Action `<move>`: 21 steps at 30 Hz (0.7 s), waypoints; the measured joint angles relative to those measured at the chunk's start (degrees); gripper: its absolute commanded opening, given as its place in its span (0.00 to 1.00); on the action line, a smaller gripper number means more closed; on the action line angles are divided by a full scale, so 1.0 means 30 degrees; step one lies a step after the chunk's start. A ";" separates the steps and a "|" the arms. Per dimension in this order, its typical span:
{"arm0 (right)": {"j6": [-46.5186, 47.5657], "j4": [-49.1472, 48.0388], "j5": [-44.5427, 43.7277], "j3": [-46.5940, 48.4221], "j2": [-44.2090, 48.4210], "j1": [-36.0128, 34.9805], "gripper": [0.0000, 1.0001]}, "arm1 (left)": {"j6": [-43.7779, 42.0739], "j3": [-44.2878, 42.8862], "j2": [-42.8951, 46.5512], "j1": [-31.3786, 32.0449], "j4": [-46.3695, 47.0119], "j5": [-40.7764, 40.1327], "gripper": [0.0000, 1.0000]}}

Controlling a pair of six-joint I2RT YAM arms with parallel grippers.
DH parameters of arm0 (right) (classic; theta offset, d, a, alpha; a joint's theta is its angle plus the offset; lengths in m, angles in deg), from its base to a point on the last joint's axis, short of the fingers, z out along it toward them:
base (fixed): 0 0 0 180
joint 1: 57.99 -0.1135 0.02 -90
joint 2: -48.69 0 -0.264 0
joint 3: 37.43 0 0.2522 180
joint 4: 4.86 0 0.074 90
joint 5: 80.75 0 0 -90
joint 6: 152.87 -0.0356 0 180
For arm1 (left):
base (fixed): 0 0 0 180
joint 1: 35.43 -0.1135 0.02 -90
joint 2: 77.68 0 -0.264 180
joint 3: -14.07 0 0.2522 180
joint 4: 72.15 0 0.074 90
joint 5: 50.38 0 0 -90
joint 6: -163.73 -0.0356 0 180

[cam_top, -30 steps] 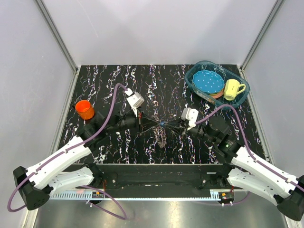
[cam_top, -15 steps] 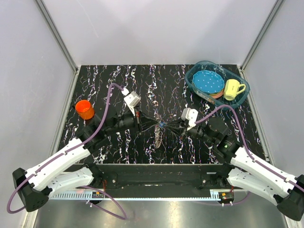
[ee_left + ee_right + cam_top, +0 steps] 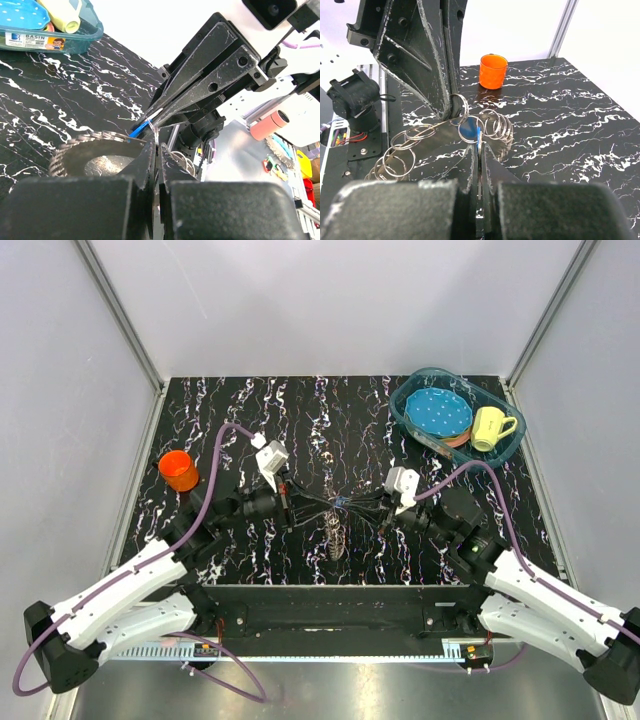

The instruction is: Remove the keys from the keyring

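Left wrist shifted lower-left since earlier frame. Left gripper [image 3: 306,502] clamped on keyring [image 3: 335,503] wire, right gripper [image 3: 367,506] pinching blue-headed piece [image 3: 478,136]. Ring stretched left-right between tips, frame centre; metal rings [image 3: 335,540] hang just below, midway between arms.

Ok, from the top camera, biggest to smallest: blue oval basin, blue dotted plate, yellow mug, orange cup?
Largest: the blue oval plastic basin.
Next: the round blue dotted plate.
Last: the yellow mug and orange cup look about alike, so no ranking.
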 measured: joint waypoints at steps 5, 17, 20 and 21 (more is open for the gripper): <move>-0.0146 -0.0197 0.0313 -0.0066 0.0182 -0.0015 0.00 | 0.0284 0.0437 0.0328 -0.0015 0.0568 0.0532 0.00; -0.0189 -0.0291 0.0444 -0.0066 0.0350 -0.0109 0.00 | 0.0255 0.0743 0.0583 -0.0073 0.0794 0.1311 0.00; -0.0175 -0.0248 0.0444 -0.0066 0.0452 -0.0124 0.00 | -0.0073 0.0743 0.0576 -0.0087 0.0597 0.1406 0.00; -0.0168 -0.0182 0.0444 -0.0066 0.0481 -0.0124 0.00 | -0.0153 0.0743 0.0576 -0.0087 0.0525 0.1421 0.00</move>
